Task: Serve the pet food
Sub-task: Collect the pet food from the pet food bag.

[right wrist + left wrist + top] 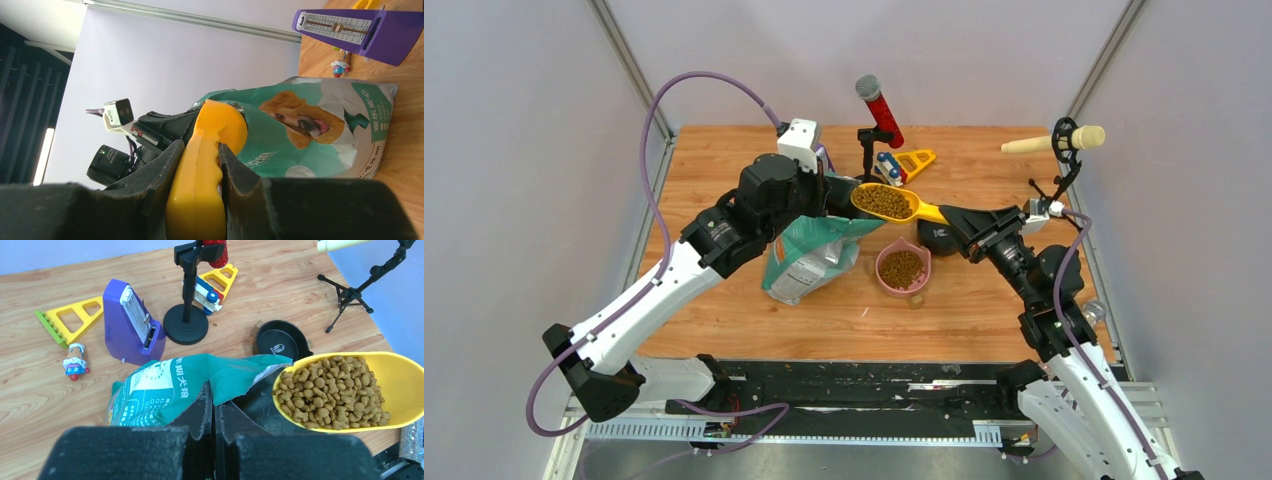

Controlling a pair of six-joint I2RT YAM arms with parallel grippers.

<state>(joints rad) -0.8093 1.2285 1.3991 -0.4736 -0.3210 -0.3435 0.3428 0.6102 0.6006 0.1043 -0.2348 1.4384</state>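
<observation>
Beside the bag (165,390), right claw (199,155) grips the scoop (400,385) heaped with pet food (332,390); left claw (214,410) pinches the bag. The bowl (927,268) is part-filled; pouring remains.

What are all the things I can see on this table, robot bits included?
table: 1, wooden, under everything
pet food bag: 1, teal-green, standing mid-table
scoop: 1, yellow, in the air beside the bag's top
pet food: brown kibble, filling the scoop and in the bowl
bowl: 1, pink, right of the bag
dish: 1, black, behind the bowl
metronome: 1, purple, behind the bag
red microphone: 1, on a black stand, back centre
cream microphone: 1, on a tripod, back right
triangle toys: 2, yellow, at the back
toy figure: 1, blue and red, near the metronome
left gripper: black, shut on the bag's top edge
right gripper: black, shut on the scoop's handle
</observation>
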